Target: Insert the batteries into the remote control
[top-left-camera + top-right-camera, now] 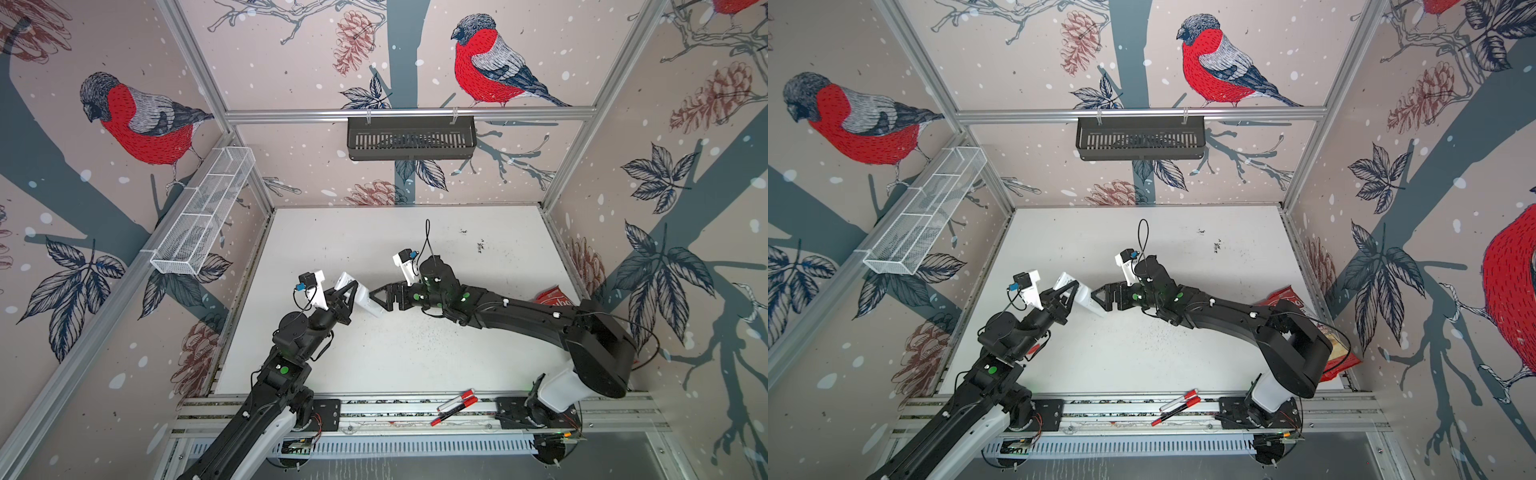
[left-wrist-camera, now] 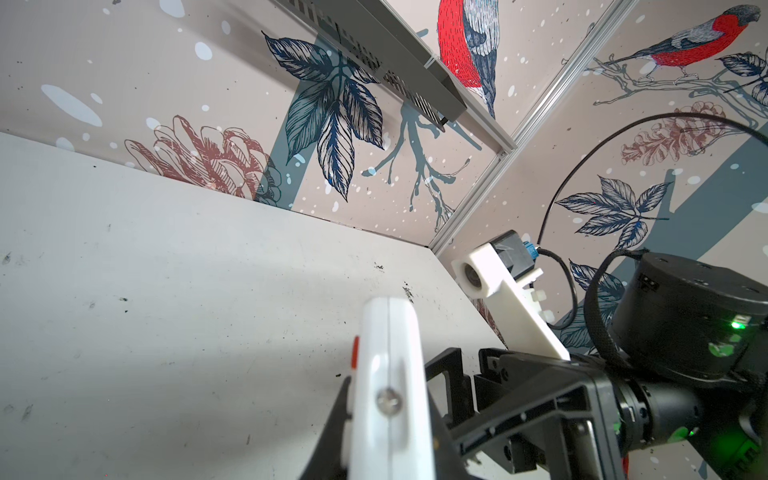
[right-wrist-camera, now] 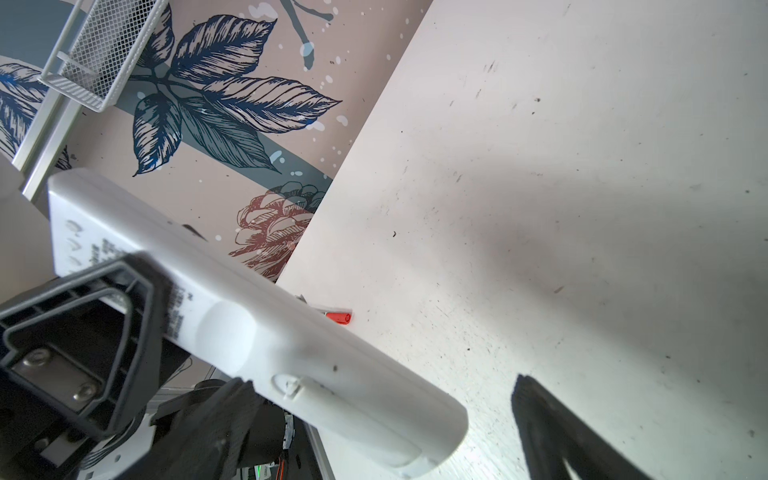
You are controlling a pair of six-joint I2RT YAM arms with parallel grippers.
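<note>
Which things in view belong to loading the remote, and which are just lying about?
Job: remote control; left gripper, jaws shut on it; right gripper, jaws open by its end. No batteries visible.
Lying about: marker pens, red packet, black basket, white mesh basket.

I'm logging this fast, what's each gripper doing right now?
Left gripper: closed, holding the remote control.
Right gripper: open, jaws on either side of the remote control's free end, not gripping it.
</note>
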